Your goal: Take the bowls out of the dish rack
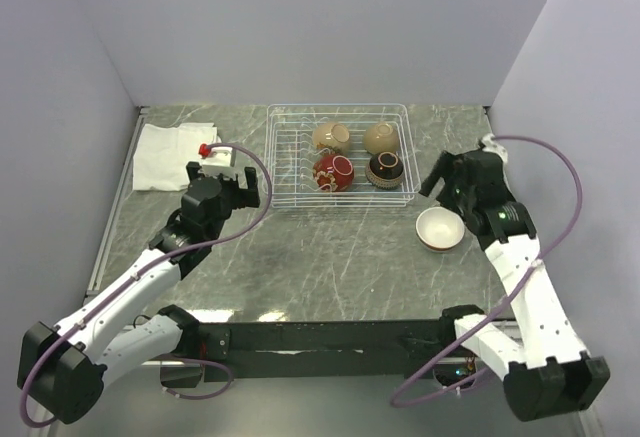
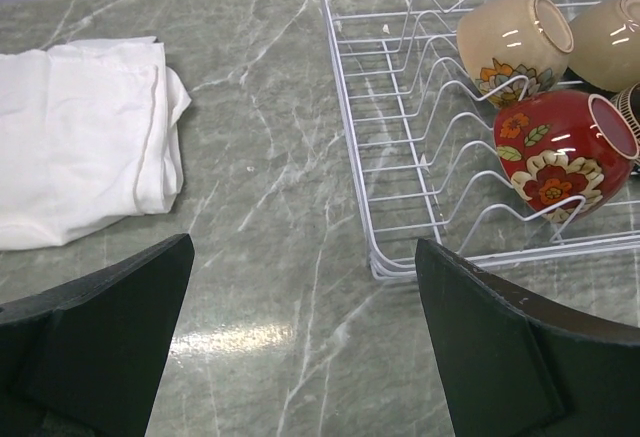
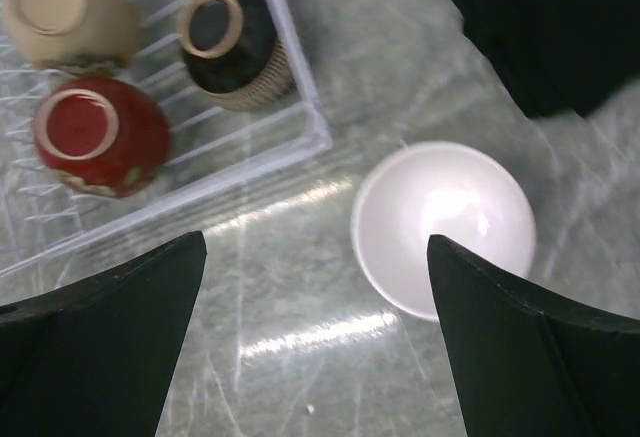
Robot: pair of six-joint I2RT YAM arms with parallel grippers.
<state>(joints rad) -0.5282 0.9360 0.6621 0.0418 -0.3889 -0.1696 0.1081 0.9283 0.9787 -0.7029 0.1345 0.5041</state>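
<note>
The white wire dish rack [image 1: 272, 157] stands at the far middle of the table. It holds two tan bowls [image 1: 330, 136] [image 1: 381, 138], a patterned dark red bowl [image 1: 334, 171] and a black-brown bowl [image 1: 385, 169], all on their sides. One bowl with a white inside [image 1: 440, 228] stands upright on the table, right of the rack. My left gripper [image 1: 250, 185] is open and empty left of the rack [image 2: 345, 107], facing the bare table beside it. My right gripper [image 1: 447, 179] is open and empty above the white-inside bowl [image 3: 445, 222]. No orange or pale green bowl shows.
A folded white cloth [image 1: 172, 155] lies at the far left, also in the left wrist view [image 2: 80, 147]. Grey walls close the table on three sides. The arm bases stand at the near edge.
</note>
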